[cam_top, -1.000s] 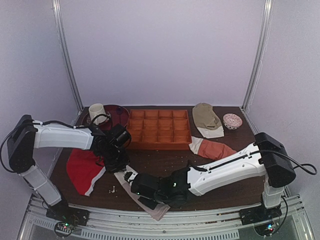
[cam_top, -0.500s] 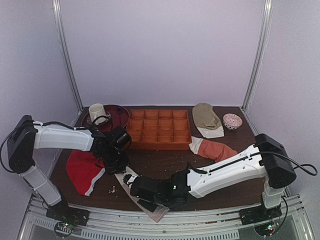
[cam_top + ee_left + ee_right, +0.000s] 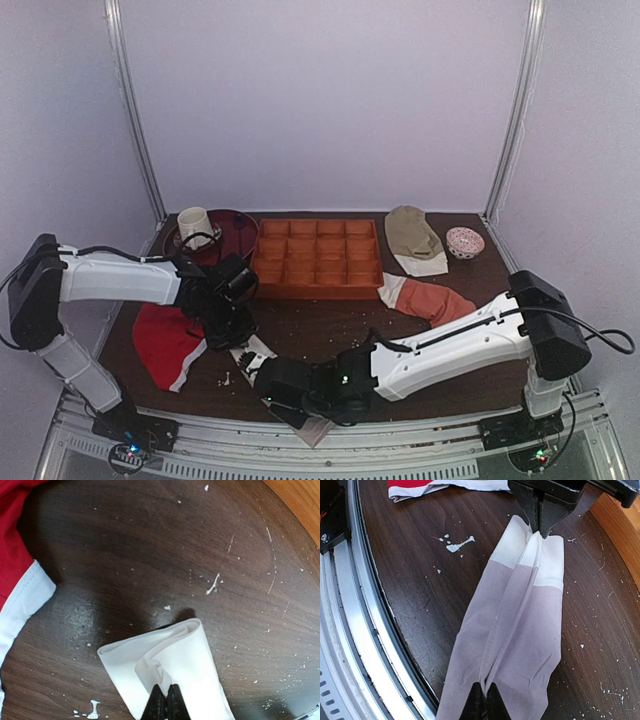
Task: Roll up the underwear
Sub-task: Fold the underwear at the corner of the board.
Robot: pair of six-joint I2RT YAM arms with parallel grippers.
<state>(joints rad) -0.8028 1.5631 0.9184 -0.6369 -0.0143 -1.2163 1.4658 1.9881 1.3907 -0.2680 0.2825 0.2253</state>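
The underwear [image 3: 520,625] is a pinkish-beige cloth with a white waistband [image 3: 192,662], folded into a long narrow strip on the dark table near the front edge. My left gripper [image 3: 166,700] is shut on a fold of the waistband at the strip's far end; it also shows in the right wrist view [image 3: 542,527]. My right gripper [image 3: 485,700] is shut on the beige end of the strip, next to the front rail. In the top view the left gripper [image 3: 234,335] and right gripper [image 3: 292,400] hold the underwear [image 3: 256,352] between them, mostly hidden by the right arm.
A red garment with white trim [image 3: 165,340] lies left of the left gripper. An orange compartment tray [image 3: 318,258] stands at the back. An orange-rust garment [image 3: 430,298], a beige garment [image 3: 412,235], a small bowl [image 3: 465,241] and a mug [image 3: 192,224] lie further back. A metal rail [image 3: 365,630] runs along the front.
My right gripper has moved left and toward the front edge with the beige end. My left gripper has shifted slightly nearer, still holding the waistband.
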